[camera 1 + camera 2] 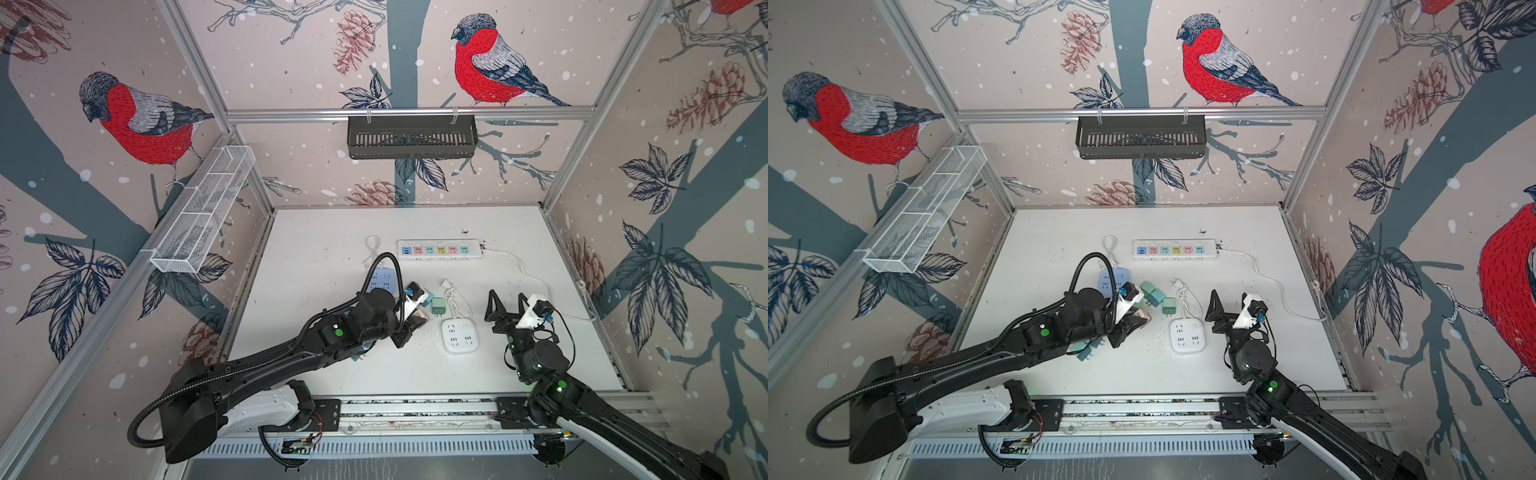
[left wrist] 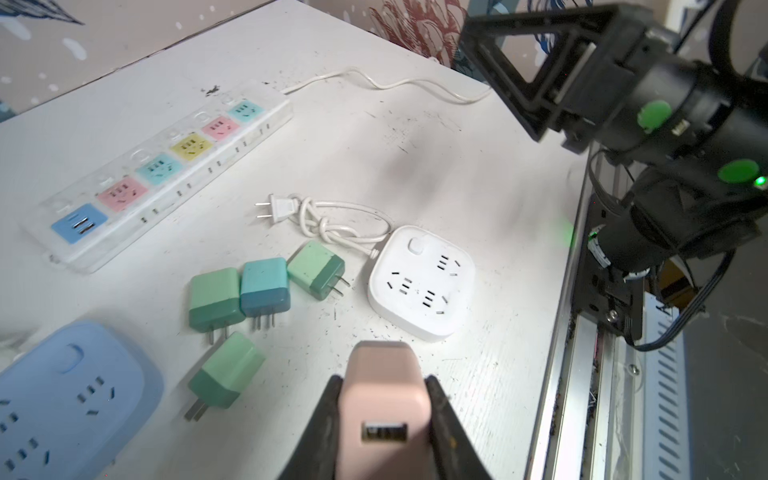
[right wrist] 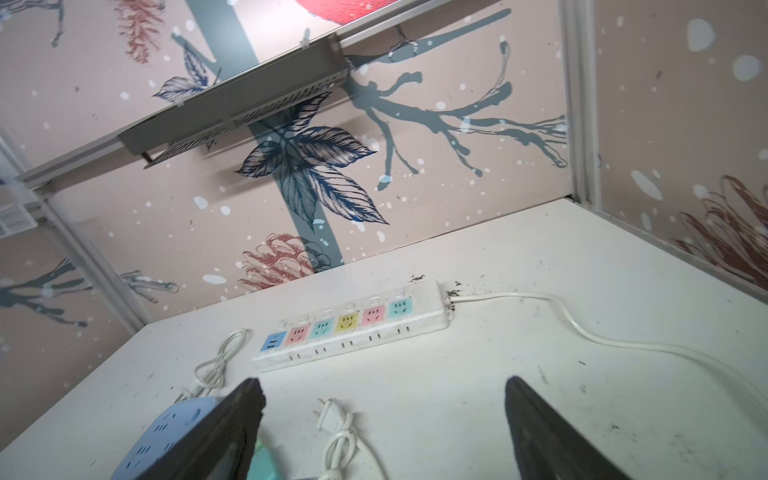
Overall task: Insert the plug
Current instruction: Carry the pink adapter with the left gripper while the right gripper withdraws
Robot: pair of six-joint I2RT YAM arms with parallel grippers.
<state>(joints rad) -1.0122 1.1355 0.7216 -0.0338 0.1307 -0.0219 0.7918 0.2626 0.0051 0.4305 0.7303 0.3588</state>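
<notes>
A pink plug (image 2: pixel 382 399) with a USB port facing the camera sits between the jaws of my left gripper (image 2: pixel 384 380), which is shut on it. In both top views this gripper (image 1: pixel 409 328) (image 1: pixel 1128 329) hovers just left of the white square socket (image 1: pixel 459 336) (image 2: pixel 422 282). My right gripper (image 1: pixel 508 302) (image 3: pixel 384 386) is raised right of that socket, open, with nothing between its fingers. A long power strip (image 1: pixel 439 249) (image 3: pixel 353 328) with coloured sockets lies at the back.
Several green and teal plugs (image 2: pixel 264 286) lie loose left of the white socket, beside a blue round-cornered socket (image 2: pixel 70 395) (image 1: pixel 1113 280). A knotted white cord with its two-pin plug (image 2: pixel 278 208) lies behind the white socket. The strip's cable (image 1: pixel 536 278) trails to the right wall.
</notes>
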